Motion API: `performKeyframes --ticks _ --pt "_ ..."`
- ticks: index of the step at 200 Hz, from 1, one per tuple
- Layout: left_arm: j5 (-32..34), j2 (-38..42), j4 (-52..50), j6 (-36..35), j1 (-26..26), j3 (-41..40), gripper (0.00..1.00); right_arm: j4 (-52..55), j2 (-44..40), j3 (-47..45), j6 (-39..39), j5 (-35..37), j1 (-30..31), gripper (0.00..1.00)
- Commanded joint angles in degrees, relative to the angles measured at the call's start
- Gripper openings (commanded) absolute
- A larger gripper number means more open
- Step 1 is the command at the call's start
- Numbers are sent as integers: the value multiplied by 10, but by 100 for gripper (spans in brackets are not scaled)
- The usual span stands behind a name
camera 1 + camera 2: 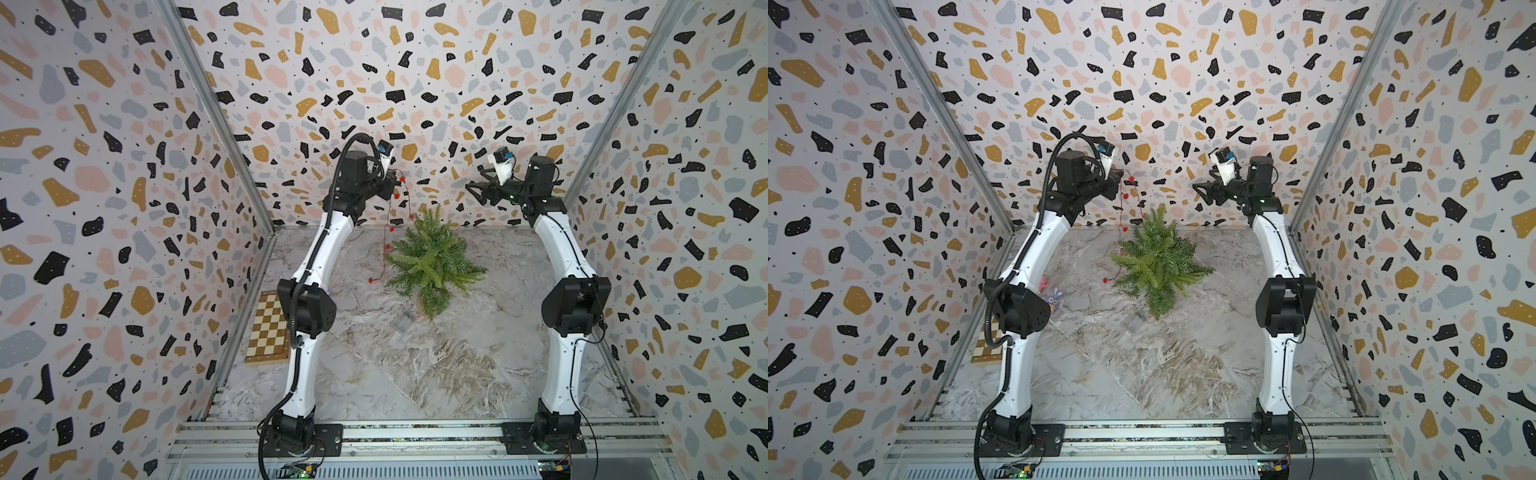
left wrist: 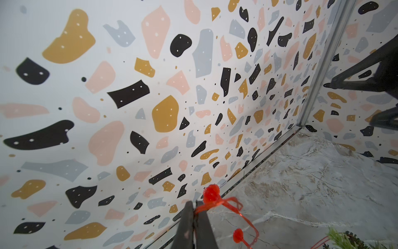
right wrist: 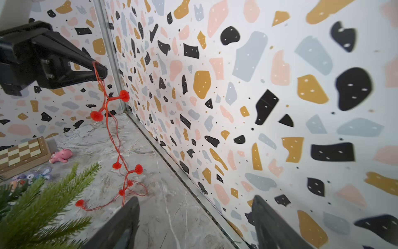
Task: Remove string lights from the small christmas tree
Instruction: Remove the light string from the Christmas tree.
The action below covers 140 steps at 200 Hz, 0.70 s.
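left fingers (image 3: 75, 56) clenched on string lights (image 3: 117, 165), high, far-left of small christmas tree (image 1: 432, 262). Strand hangs near-vertical to worktop (image 1: 415, 374) at tree's left edge. right fingers (image 3: 271, 224) spread, empty, right of treetop, farther off.

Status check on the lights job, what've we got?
Left gripper shut on string lights, raised high. Right gripper open, empty. Lights dangle beside small christmas tree, one strand reaching its top. Chessboard off to side, not blocking.

Smooth marble-look tabletop (image 1: 415, 374), wooden chessboard (image 1: 268, 332), matt black plastic left hand (image 3: 99, 71), bristly small christmas tree (image 1: 432, 262)
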<state>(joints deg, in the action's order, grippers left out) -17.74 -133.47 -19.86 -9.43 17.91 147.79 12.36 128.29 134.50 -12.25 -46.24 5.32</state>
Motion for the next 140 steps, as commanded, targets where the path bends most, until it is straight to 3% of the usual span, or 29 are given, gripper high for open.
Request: performKeyframes --ticks 1,43,140 --pt "3 -20 51 -5 8 30 0 16 9 37 -34 -35 31 83" --pt "4 -26 90 7 17 20 0 -20 46 52 -61 -92 55 84" --pt "9 -23 90 -6 52 10 0 -83 94 66 -16 -102 76 86"
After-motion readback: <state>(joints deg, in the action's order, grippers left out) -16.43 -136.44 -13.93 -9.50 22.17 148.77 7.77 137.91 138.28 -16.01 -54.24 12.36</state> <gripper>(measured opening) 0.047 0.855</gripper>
